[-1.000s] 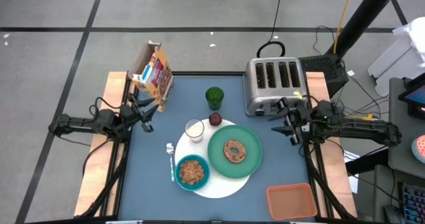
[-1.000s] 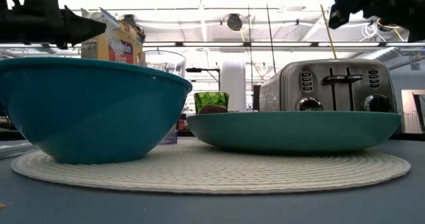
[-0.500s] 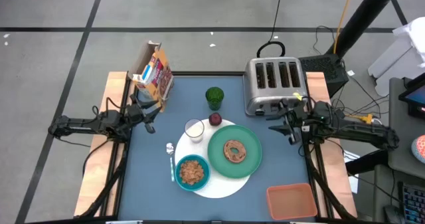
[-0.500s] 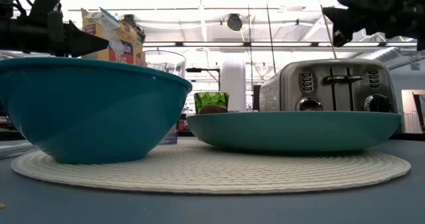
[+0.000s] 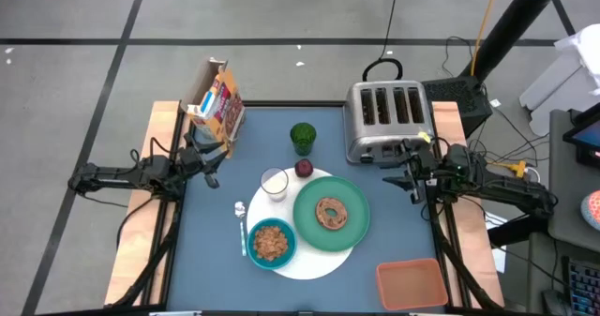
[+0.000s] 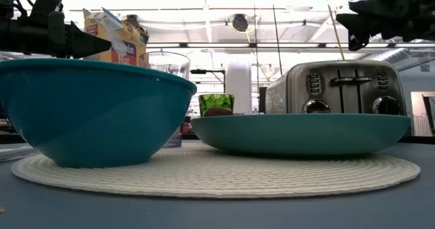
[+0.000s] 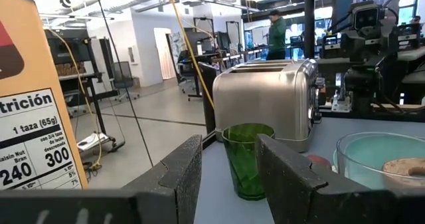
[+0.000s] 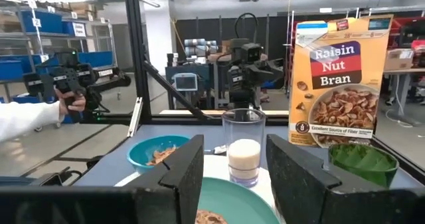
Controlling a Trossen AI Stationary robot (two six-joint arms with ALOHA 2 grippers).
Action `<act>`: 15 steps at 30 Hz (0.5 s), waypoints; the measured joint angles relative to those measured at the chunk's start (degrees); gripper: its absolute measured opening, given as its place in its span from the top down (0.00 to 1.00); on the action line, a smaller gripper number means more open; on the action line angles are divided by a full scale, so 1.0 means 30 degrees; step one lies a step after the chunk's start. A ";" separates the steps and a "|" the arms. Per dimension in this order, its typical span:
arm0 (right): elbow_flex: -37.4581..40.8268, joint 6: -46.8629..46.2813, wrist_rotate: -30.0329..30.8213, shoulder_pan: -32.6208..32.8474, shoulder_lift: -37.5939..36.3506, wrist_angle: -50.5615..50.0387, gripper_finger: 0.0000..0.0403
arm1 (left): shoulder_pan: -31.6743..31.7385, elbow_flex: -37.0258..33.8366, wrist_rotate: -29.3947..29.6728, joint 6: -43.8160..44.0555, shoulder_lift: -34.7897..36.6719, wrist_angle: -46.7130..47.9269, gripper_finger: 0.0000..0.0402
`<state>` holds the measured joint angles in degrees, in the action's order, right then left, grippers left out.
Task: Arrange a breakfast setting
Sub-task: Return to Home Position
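The white round mat (image 5: pixel 323 258) lies mid-table. On it rest the green plate (image 5: pixel 354 224) with the brown bagel (image 5: pixel 330 213), the teal bowl (image 5: pixel 272 242) of cereal, the milk glass (image 5: pixel 275 183) and the red fruit (image 5: pixel 304 169). The spoon (image 5: pixel 242 224) lies along the mat's left rim. The green cup (image 5: pixel 302 137) stands beyond the mat on the table. My left gripper (image 5: pixel 212 162) hovers open at the left edge, pointing level at the cup (image 7: pixel 247 159). At the right edge my right gripper (image 5: pixel 394 172) hovers open, aimed level at the glass (image 8: pixel 244 155).
A silver toaster (image 5: pixel 387 121) stands at the far right, just beyond my right gripper. A cereal box (image 5: pixel 217 105) stands at the far left, close to my left gripper. An orange tray (image 5: pixel 411 285) sits at the near right corner. A person's sleeve and hand (image 8: pixel 40 112) show beyond the table.
My right gripper has sunk a little and drawn back toward the table's right edge, tipping from a downward slant to about level. My left gripper has barely moved and is still about level. Nothing on the table has moved.
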<state>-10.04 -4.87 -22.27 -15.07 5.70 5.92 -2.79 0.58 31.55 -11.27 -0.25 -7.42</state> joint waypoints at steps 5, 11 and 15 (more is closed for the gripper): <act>0.0000 0.0220 0.1792 0.0000 -0.0718 -0.1515 0.62 | 0.0000 0.0000 0.0000 0.0000 0.0000 0.0000 0.63; 0.0000 0.0415 0.3446 0.0000 -0.0798 -0.4210 0.62 | 0.0000 0.0000 0.0002 0.0015 0.0000 0.0000 0.63; 0.0000 0.0388 0.3463 0.0000 -0.0805 -0.4733 0.62 | 0.0000 0.0000 0.0006 0.0050 0.0000 0.0000 0.63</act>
<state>-10.04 -3.70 -11.88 -15.07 3.29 -8.28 -2.79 0.58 31.57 -11.12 -0.25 -7.42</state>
